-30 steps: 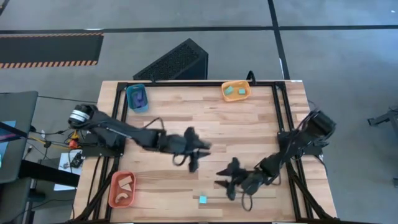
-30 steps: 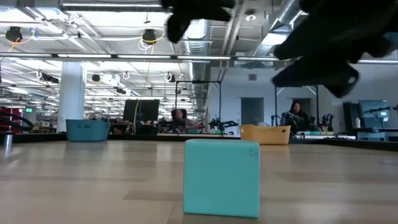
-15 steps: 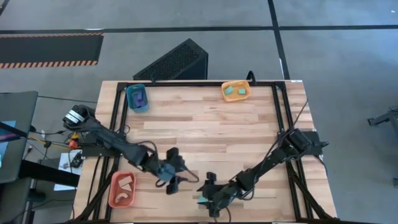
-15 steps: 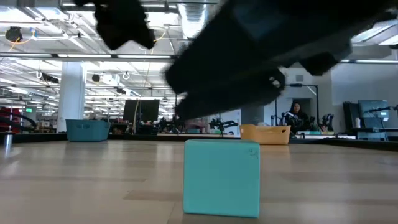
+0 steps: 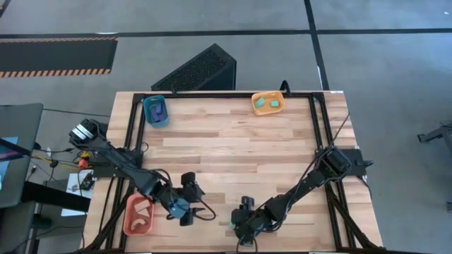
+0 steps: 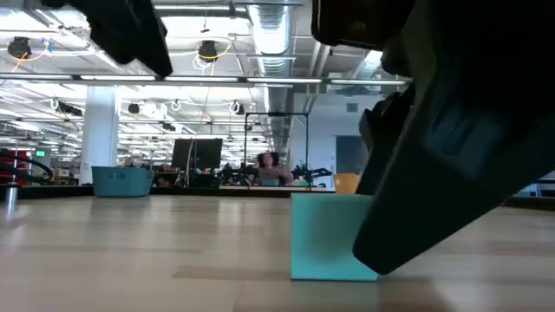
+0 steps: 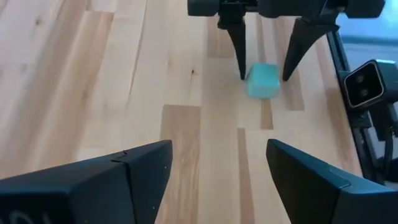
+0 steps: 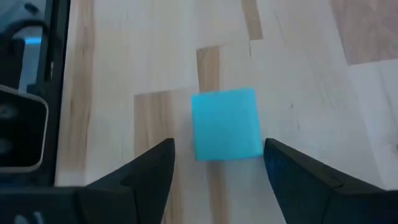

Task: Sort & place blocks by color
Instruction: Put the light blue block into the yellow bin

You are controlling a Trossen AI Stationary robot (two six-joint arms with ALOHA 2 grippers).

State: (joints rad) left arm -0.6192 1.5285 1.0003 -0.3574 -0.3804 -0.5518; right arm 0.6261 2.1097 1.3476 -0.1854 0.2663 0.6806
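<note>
Cyan, one lone cube (image 8: pixel 226 123) is sitting on the wooden desk (image 5: pixel 233 148) near its front edge, between the spread fingers (image 8: pixel 134 171) of the right end effector (image 5: pixel 239 227), which is standing over it without closing on it. In the left wrist view the cube (image 7: pixel 262 80) is lying between those two dark tips, closer to one than the other. Two more cyan blocks (image 5: pixel 267 103) are lying in the yellow-orange tray (image 5: pixel 268 111) at the far edge. One dark blue block (image 5: pixel 159 111) is showing in the teal tray (image 5: pixel 148 111), and three pale tan blocks (image 5: pixel 142 211) are resting in the orange tray (image 5: pixel 129 222). The left end effector (image 5: pixel 186 208), fingers spread and empty, is hanging near the orange tray.
</note>
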